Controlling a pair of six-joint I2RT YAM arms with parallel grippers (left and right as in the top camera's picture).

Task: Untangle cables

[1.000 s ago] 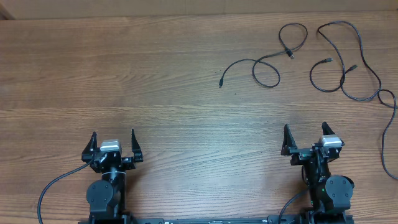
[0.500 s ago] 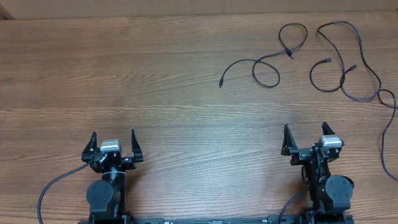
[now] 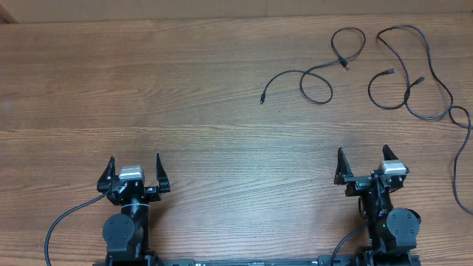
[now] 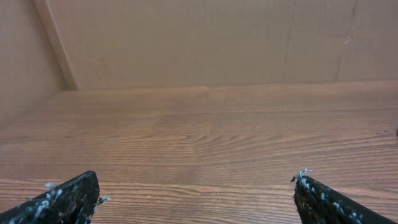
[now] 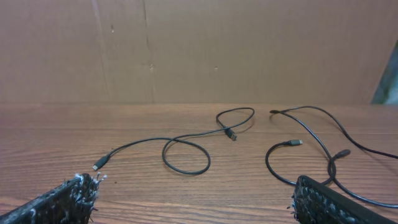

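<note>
Two thin black cables lie apart at the far right of the table. The shorter cable [image 3: 316,83] makes two loops, with plugs at its ends; it shows in the right wrist view [image 5: 186,155]. The longer cable [image 3: 427,74] winds beside it toward the right edge, also in the right wrist view [image 5: 323,146]. My left gripper [image 3: 134,171] is open and empty at the near left; the left wrist view [image 4: 198,196] shows only bare wood. My right gripper [image 3: 362,164] is open and empty at the near right, well short of the cables [image 5: 196,199].
The wooden table [image 3: 185,96] is backed by a cardboard wall [image 5: 199,50]. Thick black arm wires [image 3: 63,222] run by the left arm's base at the near edge.
</note>
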